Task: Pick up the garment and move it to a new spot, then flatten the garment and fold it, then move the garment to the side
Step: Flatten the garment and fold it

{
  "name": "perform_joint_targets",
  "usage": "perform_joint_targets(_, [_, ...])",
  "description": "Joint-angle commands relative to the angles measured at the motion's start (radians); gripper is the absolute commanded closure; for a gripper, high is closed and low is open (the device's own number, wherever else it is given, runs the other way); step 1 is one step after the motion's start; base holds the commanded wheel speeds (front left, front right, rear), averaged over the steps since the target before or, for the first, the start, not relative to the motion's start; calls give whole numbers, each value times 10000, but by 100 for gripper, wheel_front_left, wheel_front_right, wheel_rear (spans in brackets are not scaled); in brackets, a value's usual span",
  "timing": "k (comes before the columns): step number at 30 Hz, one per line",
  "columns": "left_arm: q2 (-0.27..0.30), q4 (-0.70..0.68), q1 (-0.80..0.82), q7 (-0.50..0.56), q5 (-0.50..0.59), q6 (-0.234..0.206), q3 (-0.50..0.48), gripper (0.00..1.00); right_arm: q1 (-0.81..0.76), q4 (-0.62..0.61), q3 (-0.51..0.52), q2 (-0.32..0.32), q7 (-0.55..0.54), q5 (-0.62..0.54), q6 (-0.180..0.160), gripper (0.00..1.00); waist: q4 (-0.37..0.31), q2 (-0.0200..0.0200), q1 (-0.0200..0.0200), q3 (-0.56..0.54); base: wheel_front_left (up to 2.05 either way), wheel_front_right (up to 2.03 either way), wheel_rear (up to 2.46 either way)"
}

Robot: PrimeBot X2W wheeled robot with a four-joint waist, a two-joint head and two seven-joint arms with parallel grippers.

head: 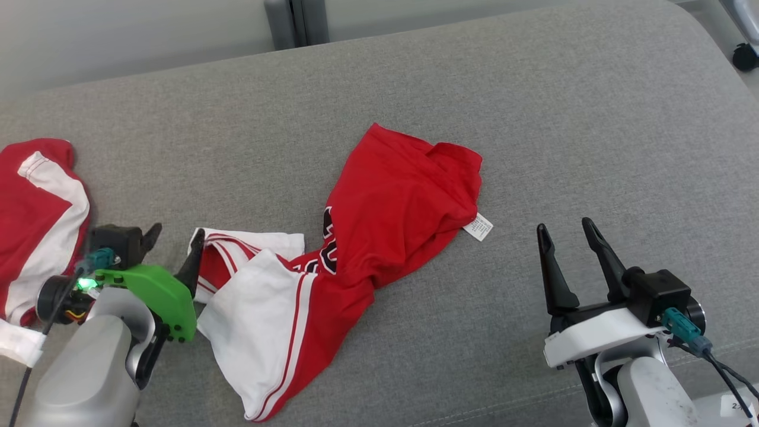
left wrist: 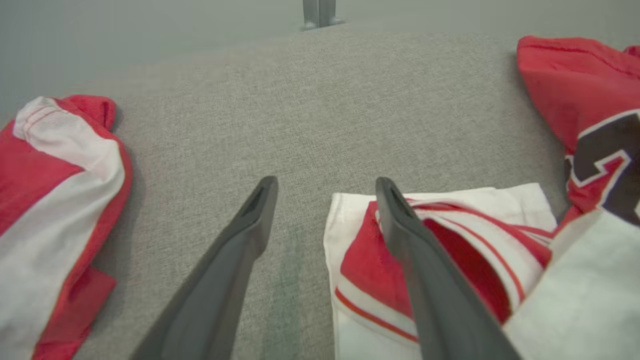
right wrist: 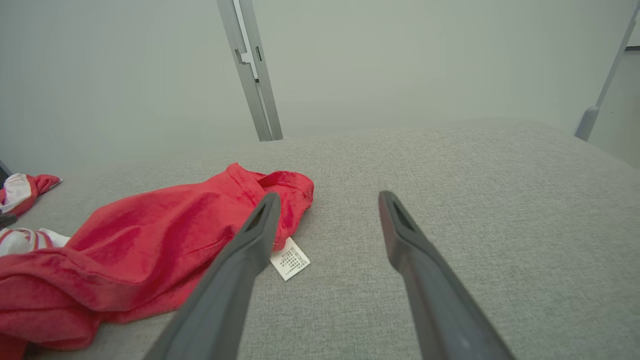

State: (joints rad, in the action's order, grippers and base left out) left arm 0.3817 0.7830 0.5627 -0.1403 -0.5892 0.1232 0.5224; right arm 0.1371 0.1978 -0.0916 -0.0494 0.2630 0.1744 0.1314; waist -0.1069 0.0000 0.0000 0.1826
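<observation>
Garment [head: 385,207], red and white, crumpled mid-way across the grey cushion [head: 563,107]. Left gripper [head: 177,232]: fingers spread wide, empty, at the garment's white edge. Right gripper [head: 564,226]: likewise spread, empty, near its tagged red end. Second red-and-white cloth [head: 35,213] at far left.

No text fully legible. White care label [head: 478,227] lay at the 3 o'clock edge of the red jersey [head: 403,190]; its fine print was too small to read. Black white-edged characters [head: 328,240], at the label's 9 o'clock, were crumpled into folds and undecipherable.
</observation>
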Motion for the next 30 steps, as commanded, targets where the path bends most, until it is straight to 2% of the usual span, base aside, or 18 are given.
perform_joint_targets(1, [-57, 184, 128, 34, -75, 50, 134, 0, 126, -33, 29, -19, 27, 5, -14, 0, -59, 0, 0, 72, 0, 0, 0])
perform_joint_targets(9, [-269, 902, -126, 962, -755, 83, 1456, 0, 139, -28, 99, -19, 27, -109, -14, 0, -33, 0, 0, 119, 0, 0, 0])
perform_joint_targets(10, [-258, 941, -113, 1054, -829, 83, 1616, 9, 158, -17, 99, -19, 28, -114, -14, 0, -35, 0, 0, 116, 0, 0, 0])
perform_joint_targets(11, [-257, 949, -95, 1081, -923, 84, 1747, 50, 167, -14, 95, -20, 28, -115, -14, 0, -38, 0, 0, 114, 0, 0, 0])
perform_joint_targets(12, [-235, 929, -70, 1064, -1050, 85, 1878, 100, 174, -18, 92, -19, 28, -117, -14, 0, -43, 0, 0, 113, 0, 0, 0])
perform_joint_targets(19, [103, 779, 838, 31, -1276, 70, 2271, 100, 119, -76, 91, -19, 27, -124, -14, 0, -84, 0, 0, 89, 0, 0, 0])
perform_joint_targets(23, [141, 989, 1557, -816, -1107, -4, 2030, 100, 84, -80, 60, -19, 28, -124, -14, 0, -146, 0, 0, 51, 0, 0, 0])
perform_joint_targets(29, [-48, 1253, 2340, -1233, -983, -175, 1501, 100, 142, -59, 15, -19, 27, -166, -14, 0, -279, 0, 0, 67, 0, 0, 0])
perform_joint_targets(30, [-67, 1340, 2374, -1248, -917, -168, 1488, 57, 160, -49, -7, -19, 28, -175, -14, 0, -304, 0, 0, 75, 0, 0, 0])
